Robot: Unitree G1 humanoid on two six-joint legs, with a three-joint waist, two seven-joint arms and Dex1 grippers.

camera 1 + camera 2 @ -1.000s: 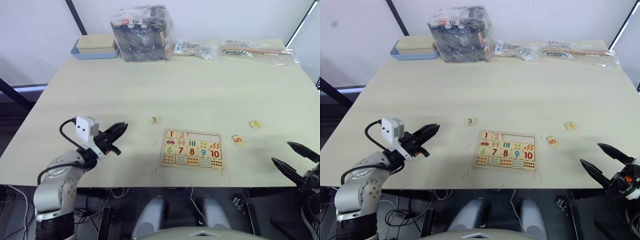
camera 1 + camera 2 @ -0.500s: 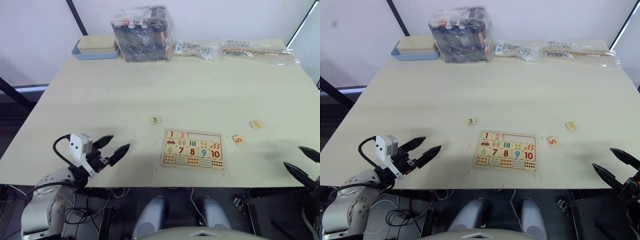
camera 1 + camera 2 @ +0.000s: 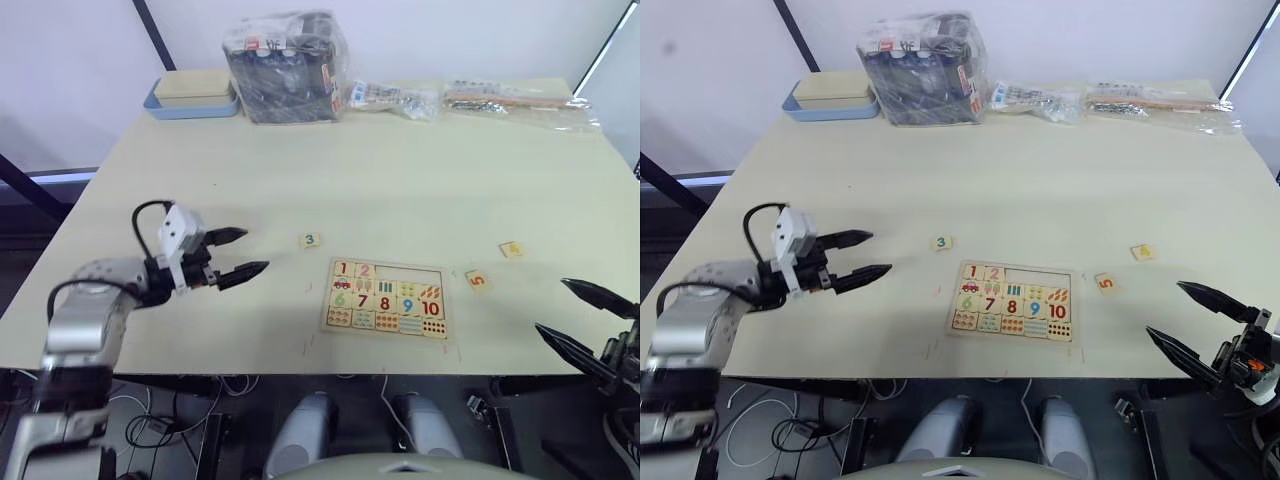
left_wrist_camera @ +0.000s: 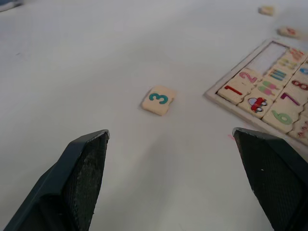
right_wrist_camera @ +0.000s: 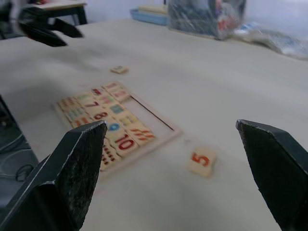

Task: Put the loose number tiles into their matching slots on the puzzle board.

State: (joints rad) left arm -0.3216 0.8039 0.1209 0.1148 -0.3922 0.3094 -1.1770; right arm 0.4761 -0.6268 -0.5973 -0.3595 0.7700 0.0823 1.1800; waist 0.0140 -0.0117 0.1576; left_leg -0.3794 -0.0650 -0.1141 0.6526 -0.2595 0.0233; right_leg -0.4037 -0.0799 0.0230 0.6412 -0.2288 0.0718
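Tiles: 3 lies left of the board; 5 and, I think, 4 right of it, on the tabletop.
Handling: light, stiff, thin; pinch opposite edges.
Left tool: fingers apart, empty.
Right tool: apart, empty.

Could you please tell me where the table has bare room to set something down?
The widest bare patch lies between the puzzle board and the bagged items along the far edge. Bare too: between the left gripper and the 3 tile. Tighter beside the board, at the 5 tile and 4 tile.
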